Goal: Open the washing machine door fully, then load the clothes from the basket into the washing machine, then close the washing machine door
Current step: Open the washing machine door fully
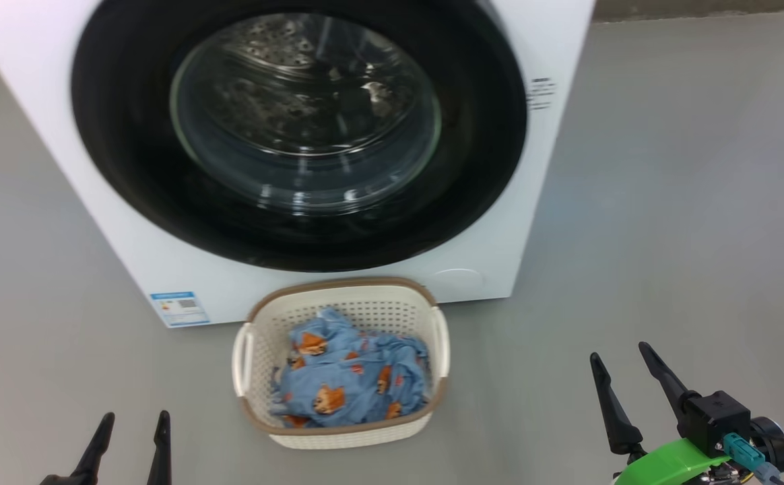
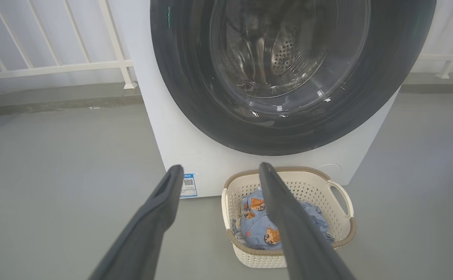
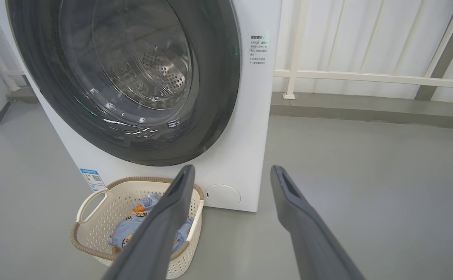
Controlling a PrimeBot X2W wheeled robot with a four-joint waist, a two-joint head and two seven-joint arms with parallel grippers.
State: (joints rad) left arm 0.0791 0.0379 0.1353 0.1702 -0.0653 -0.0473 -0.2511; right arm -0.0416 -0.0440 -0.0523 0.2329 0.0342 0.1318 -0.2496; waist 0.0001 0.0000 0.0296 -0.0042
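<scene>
On the grey floor, right up against the front of the washer, the basket is sitting with the clothes bunched up inside it, so loading isn't looking started. The door is looking fully shut, lying flush with the white front, the drum showing through the glass. Both hands are hanging low and back from the machine. The left hand is off to the basket's left and the right hand is well to its right, both with fingers spread wide and carrying nothing.

So we're sitting at step one, getting that door open. I'm not making out any handle or latch recess on the black ring in any view. That means whichever hand is going in should be feeling for the edge opposite the hinge. I'd be hooking one finger behind the rim rather than pinching glossy plastic, which is probably going to slip, and pulling along the door's arc, not straight out.

What I'm worrying about is the basket. It's parked right below the door's bottom edge, though the door seems to be clearing its rim. I'd be swinging the door all the way too, since a half-open one is going to be blocking the reach from basket to drum.
</scene>
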